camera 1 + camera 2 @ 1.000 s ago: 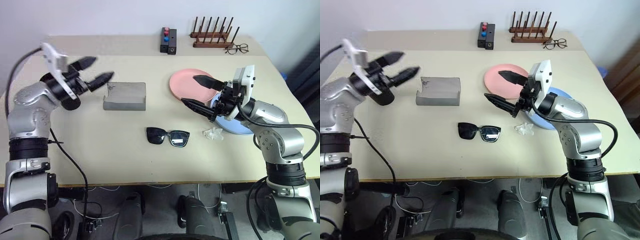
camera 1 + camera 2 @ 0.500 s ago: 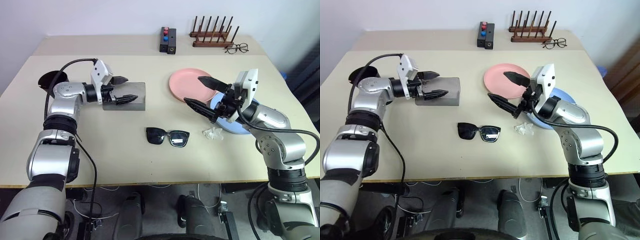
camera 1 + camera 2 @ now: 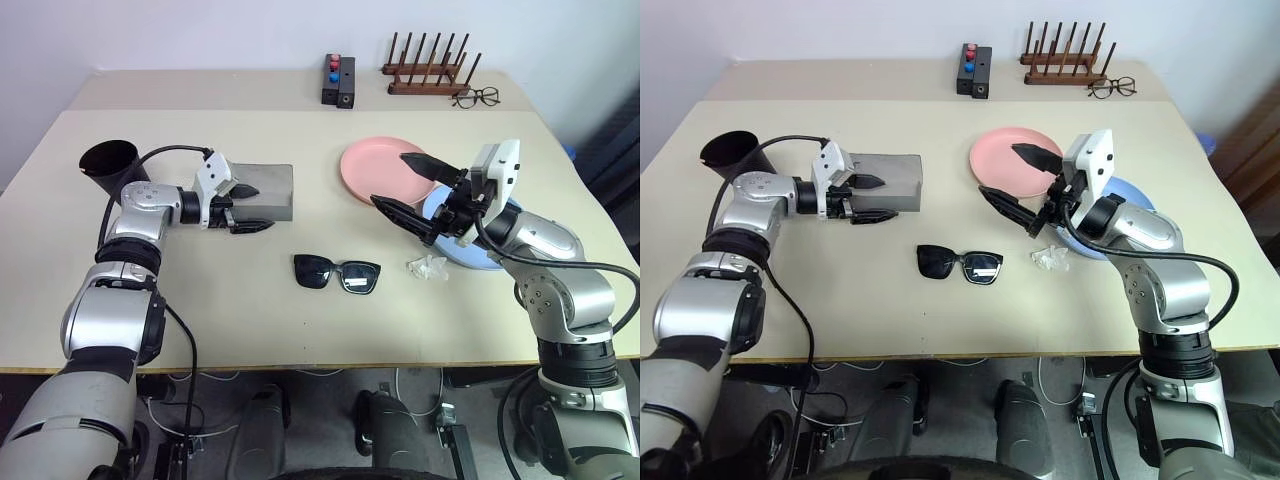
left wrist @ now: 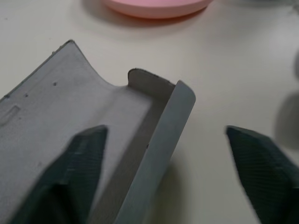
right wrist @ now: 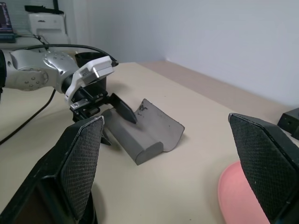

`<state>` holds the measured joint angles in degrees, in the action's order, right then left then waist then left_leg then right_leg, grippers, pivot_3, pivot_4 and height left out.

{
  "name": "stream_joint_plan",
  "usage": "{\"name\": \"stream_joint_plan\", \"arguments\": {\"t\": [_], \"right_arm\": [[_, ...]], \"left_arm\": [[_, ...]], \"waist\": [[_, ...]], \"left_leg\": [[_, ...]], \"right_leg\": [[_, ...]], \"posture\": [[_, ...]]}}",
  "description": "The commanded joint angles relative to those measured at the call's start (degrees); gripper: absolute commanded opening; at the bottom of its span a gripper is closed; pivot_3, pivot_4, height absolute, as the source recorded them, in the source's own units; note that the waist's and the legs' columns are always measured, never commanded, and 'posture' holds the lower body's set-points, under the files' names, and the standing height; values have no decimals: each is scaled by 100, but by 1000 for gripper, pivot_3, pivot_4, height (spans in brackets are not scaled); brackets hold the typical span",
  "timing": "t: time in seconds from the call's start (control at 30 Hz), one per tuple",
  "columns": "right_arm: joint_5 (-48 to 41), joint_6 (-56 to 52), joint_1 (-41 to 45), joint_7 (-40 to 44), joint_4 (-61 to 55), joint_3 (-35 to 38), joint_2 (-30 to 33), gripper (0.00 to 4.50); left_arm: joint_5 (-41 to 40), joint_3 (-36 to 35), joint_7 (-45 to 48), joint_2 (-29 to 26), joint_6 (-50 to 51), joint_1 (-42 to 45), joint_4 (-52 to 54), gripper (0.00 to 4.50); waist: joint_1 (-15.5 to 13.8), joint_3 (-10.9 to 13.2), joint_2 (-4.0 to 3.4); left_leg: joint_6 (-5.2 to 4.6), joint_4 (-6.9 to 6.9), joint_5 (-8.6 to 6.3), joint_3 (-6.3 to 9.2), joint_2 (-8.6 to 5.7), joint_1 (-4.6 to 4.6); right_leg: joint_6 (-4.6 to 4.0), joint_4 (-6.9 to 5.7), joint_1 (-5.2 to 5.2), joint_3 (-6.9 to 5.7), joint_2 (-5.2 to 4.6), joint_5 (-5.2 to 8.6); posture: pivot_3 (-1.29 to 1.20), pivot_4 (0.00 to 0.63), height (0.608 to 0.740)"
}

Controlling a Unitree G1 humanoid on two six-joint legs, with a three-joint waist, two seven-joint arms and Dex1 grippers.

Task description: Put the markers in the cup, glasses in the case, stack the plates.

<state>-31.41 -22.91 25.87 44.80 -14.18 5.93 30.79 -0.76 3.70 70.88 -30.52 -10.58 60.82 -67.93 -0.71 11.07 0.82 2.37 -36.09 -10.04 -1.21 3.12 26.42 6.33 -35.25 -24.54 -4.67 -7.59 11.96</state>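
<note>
I've got the L gripper down at the case, jaws apart and straddling its front edge: one finger over the grey top, the other at table level just in front; nothing clamped as far as I can see. Case is flat grey, fabric-like, flap standing open w/ a rounded notch in the edge, lying left of centre on the table. R gripper hangs above the table w/ jaws wide, empty, just in front of the pink plate. Blue plate sits beside the pink one, on the robot's right and nearer me, mostly hidden behind the R arm; the two are not stacked. Sunglasses: black frame, dark lenses, lying flat at mid-table, nearer me than the case and apart from it. Small clear crumpled bit lies just right of them, touching neither plate as far as I can tell. Black tapered cup is at far left, upright w/ its mouth up. At the back edge: black block w/ red and blue knobs, wooden peg rack, thin-framed clear specs beside it.
</note>
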Motion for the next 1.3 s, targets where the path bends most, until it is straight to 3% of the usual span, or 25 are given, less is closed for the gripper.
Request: {"name": "stream_joint_plan", "arguments": {"t": [0.03,0.07,0.47,0.67,0.77,0.83,1.13,1.3], "right_arm": [[0,103,121,-18,-127,90,33,4378],[9,106,128,-15,-122,96,39,4378],[89,134,162,1,-1,164,105,4378],[200,189,169,177,360,292,427,4378],[158,175,151,193,309,281,435,4378],[162,171,154,175,294,249,401,4378],[166,206,233,191,372,189,321,4378],[175,221,240,194,377,179,278,4378]], "left_arm": [[19,-78,-32,-24,-50,-2,19,2196],[34,-77,-47,-20,-51,-2,15,1666],[185,-87,-332,-2,-255,6,-89,1666],[106,-148,-164,24,-172,-33,-69,1666],[56,-173,11,19,-29,-37,-44,834],[86,-169,9,3,26,-34,-31,49],[-132,-322,520,-25,619,-5,162,49],[-378,-390,1199,-194,1178,-190,820,49]], "waist": [[0,0,0],[1,0,0],[2,0,0],[-4,0,0],[2,0,0],[10,0,0],[6,0,0],[8,0,0]], "left_leg": [[0,0,0,0,0,0],[0,0,0,0,0,0],[0,0,0,0,0,-1],[0,-2,0,0,0,0],[0,0,0,0,0,-1],[0,0,0,0,0,-2],[0,-2,0,0,0,-1],[0,-2,0,0,0,-1]], "right_leg": [[0,0,0,0,0,0],[0,0,0,0,0,0],[0,-1,0,0,0,0],[0,-2,1,0,0,0],[0,-3,0,0,0,0],[0,-4,0,0,0,0],[1,-6,0,0,0,0],[0,-5,0,0,0,0]], "posture": [[0,150,740],[0,150,740],[0,150,740],[0,150,740],[0,150,740],[0,150,740],[0,150,740],[0,150,740]]}}
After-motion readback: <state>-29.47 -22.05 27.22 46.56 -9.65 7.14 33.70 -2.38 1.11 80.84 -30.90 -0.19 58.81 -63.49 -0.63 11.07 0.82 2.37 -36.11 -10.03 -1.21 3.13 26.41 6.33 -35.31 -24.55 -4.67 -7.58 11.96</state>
